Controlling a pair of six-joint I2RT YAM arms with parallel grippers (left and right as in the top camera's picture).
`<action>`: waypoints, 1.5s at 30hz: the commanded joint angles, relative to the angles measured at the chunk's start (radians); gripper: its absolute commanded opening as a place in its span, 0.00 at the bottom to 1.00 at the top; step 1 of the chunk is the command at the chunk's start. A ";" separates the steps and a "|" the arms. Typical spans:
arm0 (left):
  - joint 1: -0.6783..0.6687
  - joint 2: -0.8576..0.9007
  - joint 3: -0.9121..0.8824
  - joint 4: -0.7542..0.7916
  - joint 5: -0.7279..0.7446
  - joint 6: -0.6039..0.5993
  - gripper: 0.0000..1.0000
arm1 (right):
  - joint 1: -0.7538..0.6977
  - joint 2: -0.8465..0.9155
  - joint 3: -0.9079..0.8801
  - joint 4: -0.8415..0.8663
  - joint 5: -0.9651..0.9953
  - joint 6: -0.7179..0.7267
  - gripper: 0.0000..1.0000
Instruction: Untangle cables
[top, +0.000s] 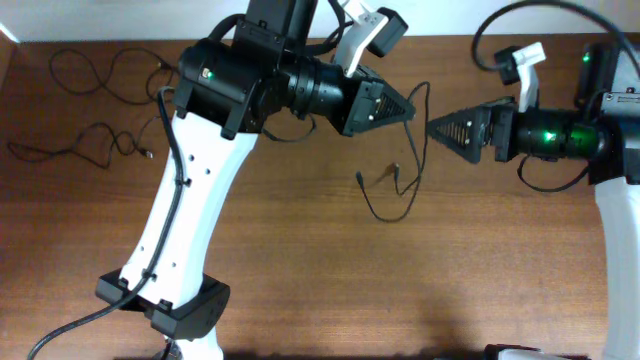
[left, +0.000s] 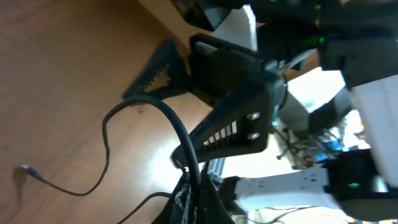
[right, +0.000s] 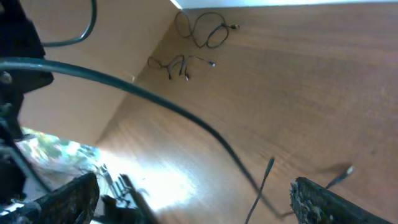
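One thin black cable (top: 408, 170) hangs from my left gripper (top: 411, 105), which is shut on it above the table's middle. The cable arches over the fingertips and drops to the wood, and its plug ends (top: 359, 178) lie loose there. In the left wrist view the pinched cable (left: 180, 134) rises from the shut fingers (left: 194, 198). My right gripper (top: 432, 125) stands open just right of the left one, facing it. In the right wrist view the curving cable (right: 205, 127) crosses between the spread fingers (right: 326, 202) without touching them. Two more cables (top: 110, 68) (top: 85, 145) lie apart at the far left.
The left arm's white link (top: 190, 200) and base (top: 165, 300) take up the front left of the brown table (top: 480, 270). The right arm's body (top: 615, 130) stands at the right edge. Thick black arm cables curve over the back right corner (top: 500, 30).
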 joint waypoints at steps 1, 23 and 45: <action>-0.003 -0.002 0.000 -0.004 0.077 -0.047 0.00 | 0.005 -0.005 0.008 0.022 -0.016 -0.102 0.98; -0.003 -0.002 0.000 0.019 0.179 -0.047 0.00 | 0.005 0.008 0.006 -0.014 0.063 -0.093 0.67; -0.003 -0.002 0.000 0.025 0.203 -0.046 0.00 | 0.037 0.008 0.006 0.007 0.063 -0.080 0.04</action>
